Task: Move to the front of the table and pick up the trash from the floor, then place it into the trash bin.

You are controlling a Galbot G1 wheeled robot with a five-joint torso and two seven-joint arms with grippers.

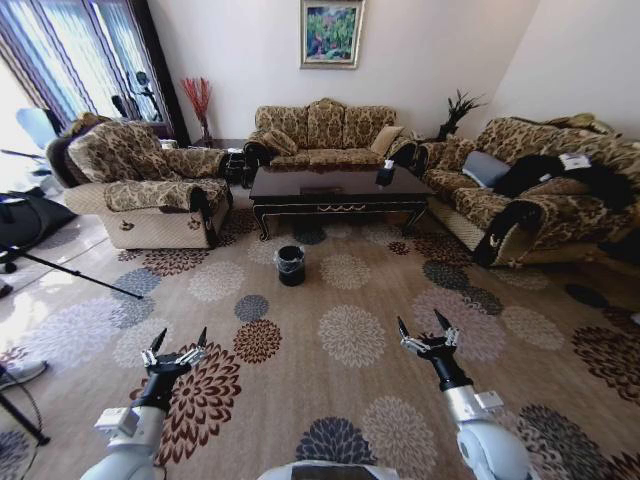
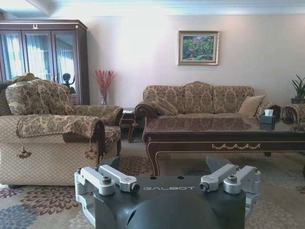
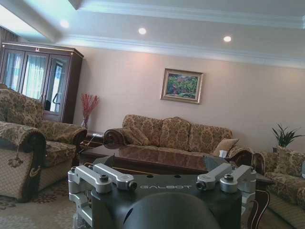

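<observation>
Your left gripper (image 1: 176, 342) is held high over the floor (image 1: 300, 400) on the robot's left side, fingers spread apart and holding nothing. Your right gripper (image 1: 424, 325) sits at about the same height on the right side, fingers also spread and holding nothing. Both point forward toward the table (image 1: 335, 188).

The trash bin (image 1: 290, 265) stands on the carpet well ahead of both grippers, roughly between their lines and slightly nearer the left one. It sits just in front of the table's near edge, by its left front leg, with the clear liner visible over the rim.

I can't make out any trash on the carpet from here.

Beyond the bin, the left wrist view shows the table (image 2: 224, 133) straight ahead, with a small tissue box (image 2: 268, 116) on its top. Behind the table is the sofa (image 1: 325, 130); an armchair (image 1: 150, 185) stands to the left.
</observation>
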